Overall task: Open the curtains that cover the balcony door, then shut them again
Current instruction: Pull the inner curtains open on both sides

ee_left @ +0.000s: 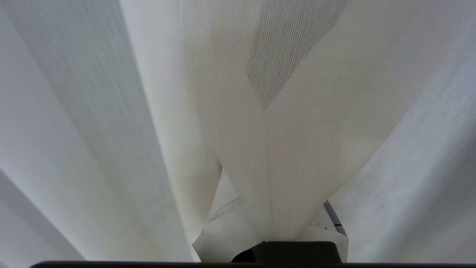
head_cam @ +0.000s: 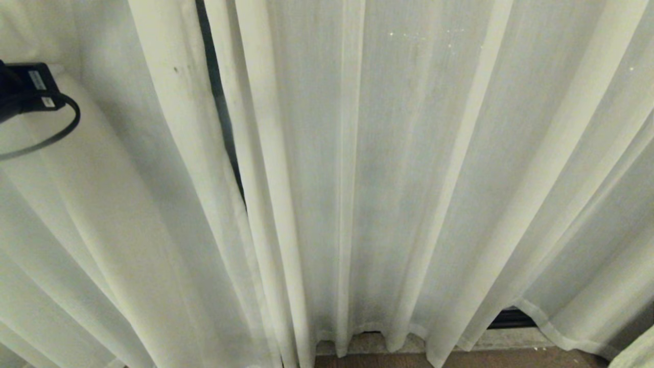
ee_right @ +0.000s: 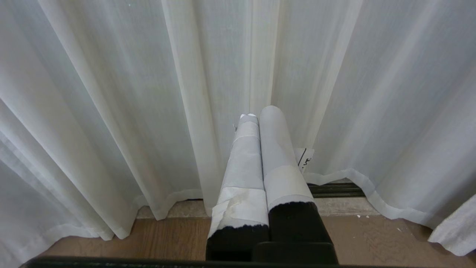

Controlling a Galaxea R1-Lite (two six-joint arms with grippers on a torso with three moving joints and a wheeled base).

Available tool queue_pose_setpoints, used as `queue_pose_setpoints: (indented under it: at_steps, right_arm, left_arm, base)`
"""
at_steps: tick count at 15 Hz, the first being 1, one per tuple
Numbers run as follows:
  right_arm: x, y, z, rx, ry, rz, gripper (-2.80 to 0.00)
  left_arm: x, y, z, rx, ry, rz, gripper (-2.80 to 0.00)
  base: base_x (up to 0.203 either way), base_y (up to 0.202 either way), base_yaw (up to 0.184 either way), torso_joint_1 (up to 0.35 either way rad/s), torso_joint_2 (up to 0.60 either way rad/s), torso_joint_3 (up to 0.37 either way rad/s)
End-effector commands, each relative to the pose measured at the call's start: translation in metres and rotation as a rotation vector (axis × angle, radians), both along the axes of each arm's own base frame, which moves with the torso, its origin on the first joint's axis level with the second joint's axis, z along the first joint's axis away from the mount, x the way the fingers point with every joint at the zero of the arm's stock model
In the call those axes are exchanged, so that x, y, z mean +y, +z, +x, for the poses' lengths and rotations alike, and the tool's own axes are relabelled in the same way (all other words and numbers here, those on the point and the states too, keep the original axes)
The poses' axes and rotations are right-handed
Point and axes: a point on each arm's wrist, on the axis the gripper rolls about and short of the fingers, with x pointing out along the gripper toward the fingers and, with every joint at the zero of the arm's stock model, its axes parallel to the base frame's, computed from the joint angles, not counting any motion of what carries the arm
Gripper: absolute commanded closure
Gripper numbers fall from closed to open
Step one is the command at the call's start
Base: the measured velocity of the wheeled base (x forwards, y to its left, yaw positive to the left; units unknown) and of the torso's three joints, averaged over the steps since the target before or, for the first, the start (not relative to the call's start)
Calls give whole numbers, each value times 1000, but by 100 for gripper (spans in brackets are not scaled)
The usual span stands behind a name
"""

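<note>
- Pale white sheer curtains (head_cam: 388,179) in long vertical pleats fill the head view, hanging to just above the brown wood floor (head_cam: 511,358).
- Narrow dark gap (head_cam: 219,112) between two panels, left of the curtains' middle; dark frame strip (head_cam: 511,318) shows under the raised hem at lower right. Can't tell whether that's the balcony door.
- Left gripper (ee_left: 271,223): taped fingers mostly buried in the curtains, clamped together with a bunched fold of the sheer fabric pinched between them. Only its black wrist part (head_cam: 25,89) and cable show at the curtains' far left edge in the head view.
- Right gripper (ee_right: 260,115): taped fingers pressed together, holding nothing, just in front of the curtains, low near the hem and floor.
</note>
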Motion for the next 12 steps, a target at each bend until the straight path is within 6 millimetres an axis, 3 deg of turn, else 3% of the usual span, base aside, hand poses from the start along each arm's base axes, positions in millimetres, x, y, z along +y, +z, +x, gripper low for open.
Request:
queue_pose_setpoints:
  at_steps: [1, 12]
  right_arm:
    - [0, 0, 0, 2, 1, 0, 0]
    - [0, 0, 0, 2, 1, 0, 0]
  left_arm:
    - [3, -1, 1, 2, 9, 0, 0]
    - [6, -2, 2, 8, 17, -2, 0]
  base:
    - [0, 0, 0, 0, 0, 0]
    - [0, 0, 0, 0, 0, 0]
